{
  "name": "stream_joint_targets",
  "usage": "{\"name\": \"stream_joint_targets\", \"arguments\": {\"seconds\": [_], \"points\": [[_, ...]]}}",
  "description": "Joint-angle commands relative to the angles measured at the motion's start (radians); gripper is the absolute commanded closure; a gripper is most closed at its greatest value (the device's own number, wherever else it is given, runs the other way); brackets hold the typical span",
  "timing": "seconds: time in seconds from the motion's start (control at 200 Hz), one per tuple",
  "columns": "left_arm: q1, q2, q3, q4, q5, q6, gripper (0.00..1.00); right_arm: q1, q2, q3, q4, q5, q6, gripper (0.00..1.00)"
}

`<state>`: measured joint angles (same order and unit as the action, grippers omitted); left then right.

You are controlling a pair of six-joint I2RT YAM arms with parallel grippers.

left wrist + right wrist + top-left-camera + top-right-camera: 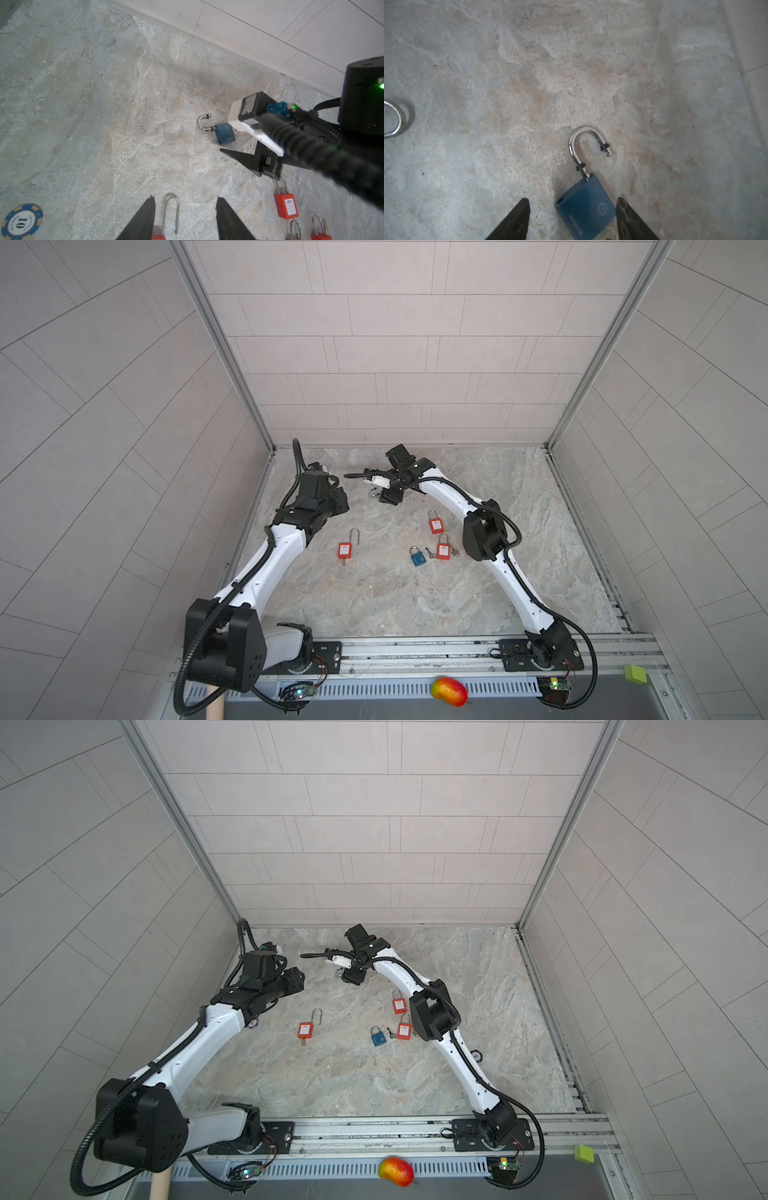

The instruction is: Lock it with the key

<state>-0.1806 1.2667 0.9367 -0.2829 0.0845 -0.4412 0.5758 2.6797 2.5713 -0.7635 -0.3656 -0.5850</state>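
On the marbled grey stone tabletop (374, 593), nearest the arm bases, lie a red plastic padlock with its long steel shackle open (344, 549), a shut blue padlock (417, 558), and one red padlock (444, 551) in front of another (435, 524). Beyond these, the left gripper (186, 198) hangs with its fingers apart, holding nothing. Farthest, near the back wall, the right gripper (572, 199) has its fingers spread either side of a blue metal padlock with an unlatched steel shackle (586, 209). That padlock lies flat and is not clamped.
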Motion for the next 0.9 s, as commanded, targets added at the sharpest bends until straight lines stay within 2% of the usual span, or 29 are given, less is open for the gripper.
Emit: {"name": "stream_joint_targets", "arguments": {"seconds": [0.0, 0.315, 0.525, 0.635, 0.896], "points": [[0.007, -0.022, -0.014, -0.008, -0.004, -0.018, 0.46, 0.002, 0.039, 0.053, -0.054, 0.013, 0.097, 0.32], [0.008, -0.019, -0.018, -0.020, 0.023, -0.022, 0.46, -0.001, 0.069, 0.055, -0.099, 0.021, 0.172, 0.34], [0.007, -0.009, -0.022, 0.000, 0.065, -0.031, 0.47, 0.006, 0.025, 0.045, -0.203, 0.025, 0.196, 0.43], [0.008, -0.010, -0.030, 0.020, 0.084, -0.041, 0.46, 0.021, -0.025, -0.006, -0.205, 0.069, 0.237, 0.45], [0.006, -0.030, -0.037, 0.034, 0.107, -0.035, 0.47, 0.053, -0.031, -0.054, -0.155, 0.140, 0.269, 0.34]]}}
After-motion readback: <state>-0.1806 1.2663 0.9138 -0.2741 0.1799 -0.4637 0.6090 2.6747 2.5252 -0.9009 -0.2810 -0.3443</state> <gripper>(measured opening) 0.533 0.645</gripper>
